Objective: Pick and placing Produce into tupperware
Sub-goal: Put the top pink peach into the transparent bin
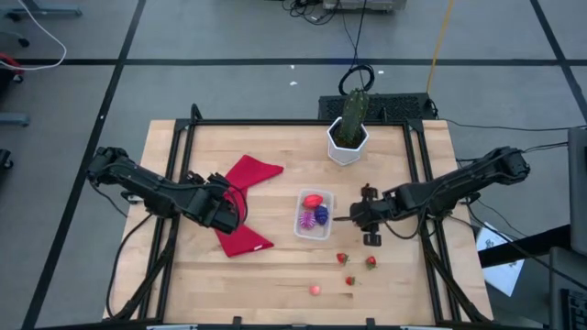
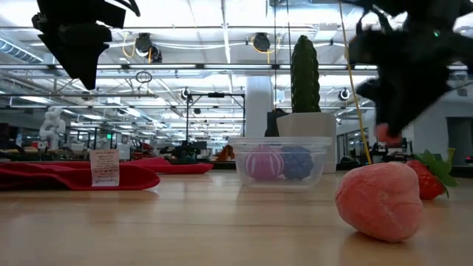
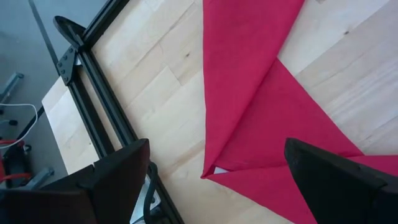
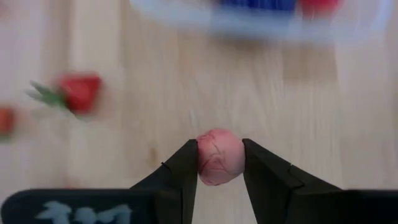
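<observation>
Right tool [image 4: 220,163] is clamped on a pink produce piece [image 4: 219,157], held low just beside the clear tupperware [image 1: 314,231] with its red, pink and purple pieces, while the left tool [image 3: 211,180] is parked wide open over the red cloth [image 1: 246,206] on the surface [image 1: 275,275].

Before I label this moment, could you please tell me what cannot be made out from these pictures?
- Right hand: high view too small to show the pink piece it grips.
- Container: right wrist view blurs it; top edge cuts it off.
- Red cloth: left wrist view's edges crop it.
- Left hand: low view shows only a dark silhouette.
</observation>
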